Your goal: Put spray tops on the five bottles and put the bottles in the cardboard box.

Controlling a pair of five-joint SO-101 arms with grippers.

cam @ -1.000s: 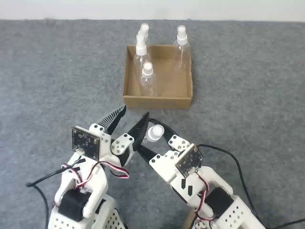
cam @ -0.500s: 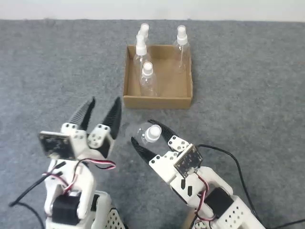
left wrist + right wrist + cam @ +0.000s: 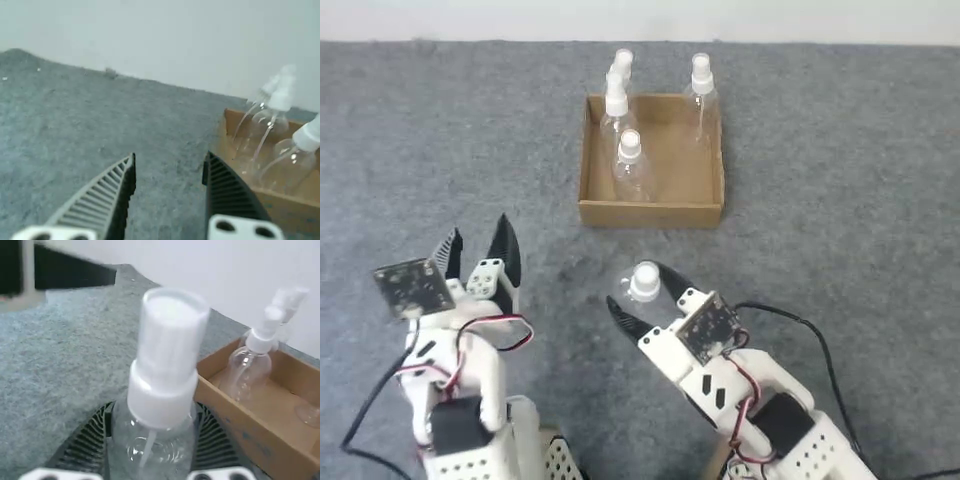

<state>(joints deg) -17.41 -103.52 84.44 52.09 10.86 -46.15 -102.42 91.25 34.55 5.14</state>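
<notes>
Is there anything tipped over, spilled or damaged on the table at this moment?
Nothing stands out. The four bottles at the cardboard box stand upright with spray tops on, and the right gripper holds the fifth bottle upright, capped too.

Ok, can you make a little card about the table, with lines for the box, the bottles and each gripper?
box: cardboard, open, on the grey mat
four bottles: at the box, all with spray tops; I cannot tell if every one stands inside
fifth bottle: top on, in front of the box, not in it yet
right gripper: shut on the fifth bottle
left gripper: open, empty, off to one side of the box
</notes>
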